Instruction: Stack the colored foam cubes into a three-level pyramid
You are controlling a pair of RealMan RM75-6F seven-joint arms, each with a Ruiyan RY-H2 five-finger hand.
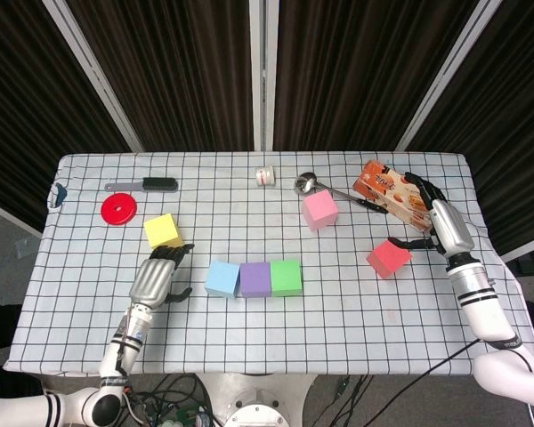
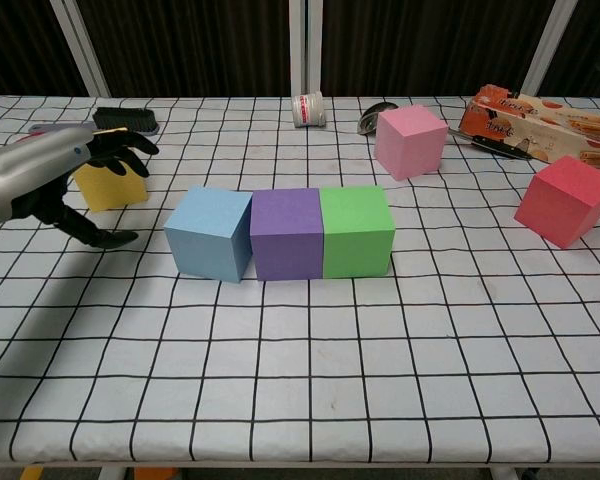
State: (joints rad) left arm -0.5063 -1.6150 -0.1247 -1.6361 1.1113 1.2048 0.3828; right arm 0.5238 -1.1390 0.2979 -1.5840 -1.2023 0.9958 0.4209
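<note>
On the bench (image 1: pixel 89 294), the blue cube (image 1: pixel 222 277), purple cube (image 1: pixel 254 278) and green cube (image 1: pixel 286 277) form a row near the middle. The yellow cube (image 1: pixel 163 232), pink cube (image 1: pixel 320 210) and red cube (image 1: pixel 388 258) lie apart. Foam looks light, soft, squashable; grip opposite flat faces gently. The left hand (image 1: pixel 157 277) and right hand (image 1: pixel 432 216) are spread, holding nothing.
</note>
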